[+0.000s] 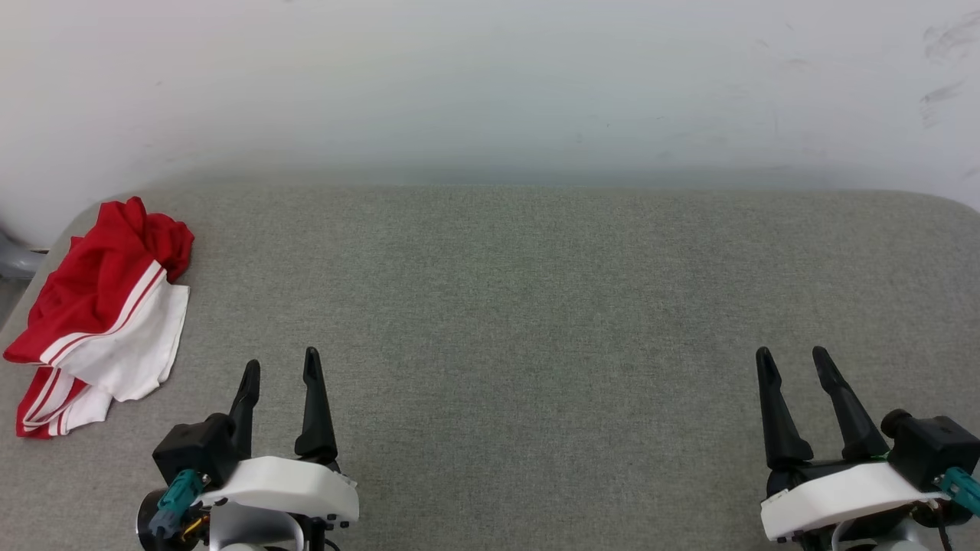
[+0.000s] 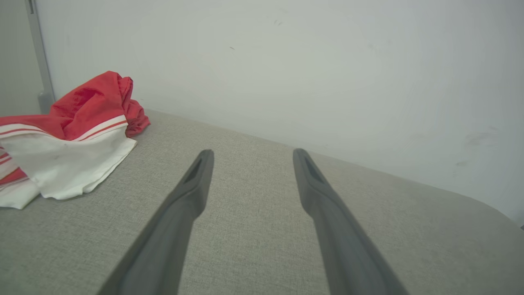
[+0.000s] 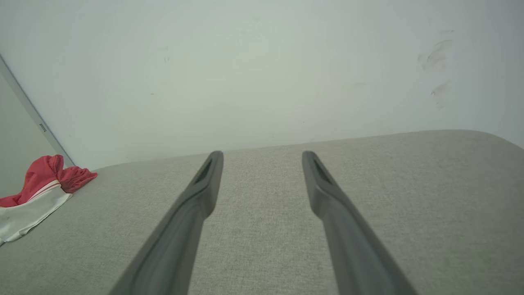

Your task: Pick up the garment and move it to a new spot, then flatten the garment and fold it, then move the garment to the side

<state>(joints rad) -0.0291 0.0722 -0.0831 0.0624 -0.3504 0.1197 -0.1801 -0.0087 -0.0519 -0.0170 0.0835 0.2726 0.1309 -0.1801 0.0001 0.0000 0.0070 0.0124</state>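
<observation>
While the left fingers [image 1: 314,398] and right fingers [image 1: 773,405] both stand spread apart and empty above the grey surface [image 1: 536,306], the garment [image 1: 99,306] lies crumpled at the surface's left edge, its red cloth uppermost, near the left fingers without touching them and well apart from the right.

My right end effector [image 3: 262,155] rises from six o'clock, its two dark fingers [image 3: 192,213] spread wide apart, with nothing between them but the grey fabric surface [image 3: 409,196]. Well apart from me, out at nine o'clock, the garment [image 3: 39,186] lies crumpled near the surface's far corner. Its red cloth is bunched on top, with a white part edged by a red-and-white stripe below. A pale wall [image 3: 245,73] stands behind, with faint dark scuff marks [image 3: 438,69] toward two o'clock.
</observation>
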